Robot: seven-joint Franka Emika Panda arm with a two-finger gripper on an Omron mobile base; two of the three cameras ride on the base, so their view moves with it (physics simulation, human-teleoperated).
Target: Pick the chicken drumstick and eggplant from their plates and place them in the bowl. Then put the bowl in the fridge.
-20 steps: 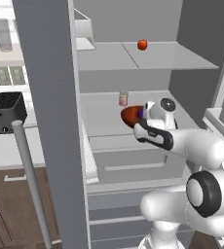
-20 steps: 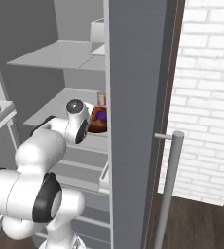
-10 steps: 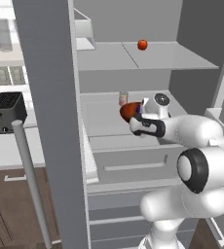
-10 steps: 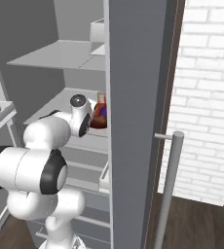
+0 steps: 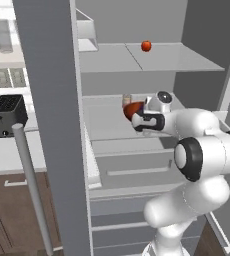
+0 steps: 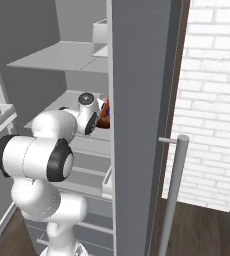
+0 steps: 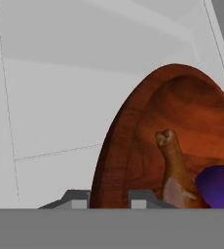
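Reaching into the fridge (image 5: 52,75), the gripper (image 5: 138,121) in left base view sat at the near edge of the bowl (image 5: 132,109), over the fridge's middle shelf. Jaws were closed on the bowl's rim; exact finger contact was hard to see, dark hand blocking it. Small pale jar (image 5: 126,99) stood just behind the bowl. Red round fruit (image 5: 146,46) lay on the shelf above. Black toaster-like box (image 5: 7,115) sat on the counter left of the fridge door; no readable writing.

Right base view: bowl (image 6: 104,116) mostly hidden betw. the arm's wrist and the fridge's grey side panel (image 6: 142,100); only a red-brown sliver showed w/ a purple speck. Gripper itself couldn't be made out.

Hand view: fingertips (image 7: 139,200) pinched the bowl's rim (image 7: 115,146), one each side. Chicken drumstick (image 7: 175,170) lay inside the bowl, just past the tips; eggplant (image 7: 220,187) touched it, cut off by the frame edge. Pale fridge shelf lay beneath.
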